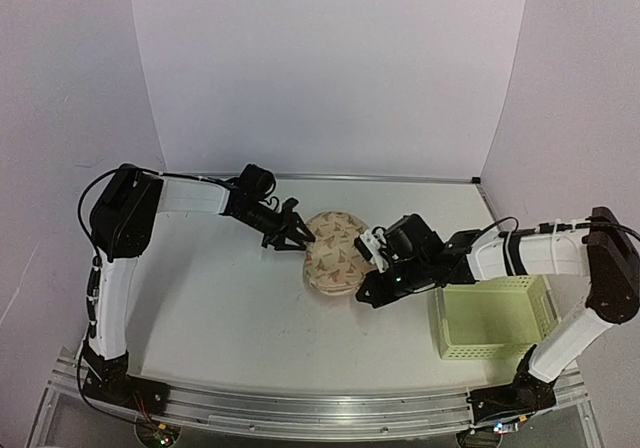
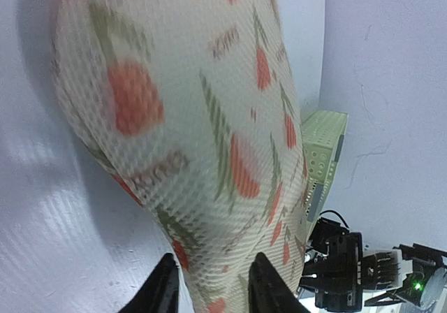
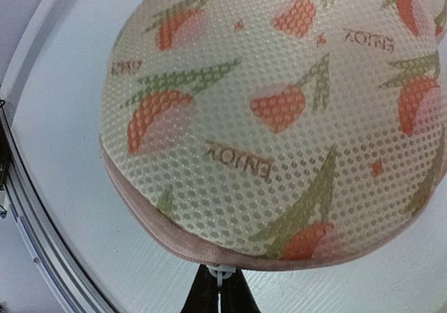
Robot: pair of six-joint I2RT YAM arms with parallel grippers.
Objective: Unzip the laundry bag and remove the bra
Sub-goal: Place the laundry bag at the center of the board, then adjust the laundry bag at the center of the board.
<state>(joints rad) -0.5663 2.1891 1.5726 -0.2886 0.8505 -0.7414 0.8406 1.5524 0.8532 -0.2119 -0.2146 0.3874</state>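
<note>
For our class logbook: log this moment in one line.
left fingers: apart at laundry bag | right fingers: shut on zip pull | bra: unseen

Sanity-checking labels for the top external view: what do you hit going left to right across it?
left arm's upright link → left fingers → laundry bag → right fingers, at the bag's right edge → pale green lattice basket → right arm's upright link

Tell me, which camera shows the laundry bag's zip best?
The right wrist view: the laundry bag's pinkish zip edge curves across it close up, with the white pull at the right jaws. The top view shows the whole bag but tiny; the left wrist view shows the bag's mesh blurred.
</note>
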